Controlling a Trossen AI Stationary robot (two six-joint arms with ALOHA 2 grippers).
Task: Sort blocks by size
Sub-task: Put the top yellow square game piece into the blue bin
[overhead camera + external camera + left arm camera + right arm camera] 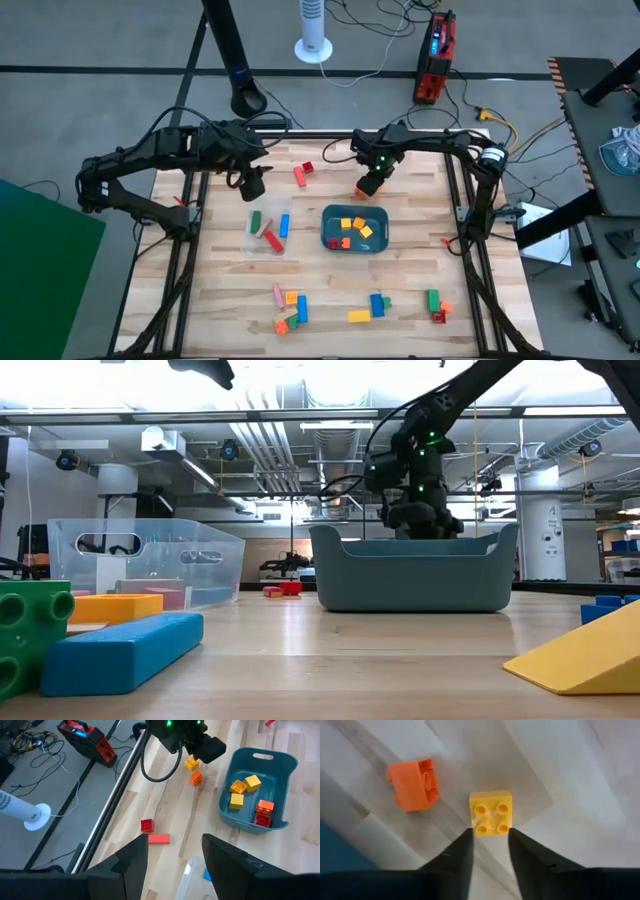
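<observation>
Nearest the table's front edge we see loose blocks scattered in red, orange, yellow, green, blue and pink, short cubes among longer bars; further in, bars lie in the clear plastic container and cubes in the teal tray; beyond the tray, the right gripper angles down over a yellow cube, fingers parted at its near corners, an orange cube beside it; the left gripper hangs open and empty above the container's far side, near two red blocks.

Grey floor with a white tower fan, loose cables, exposed ceiling pipes overhead.
</observation>
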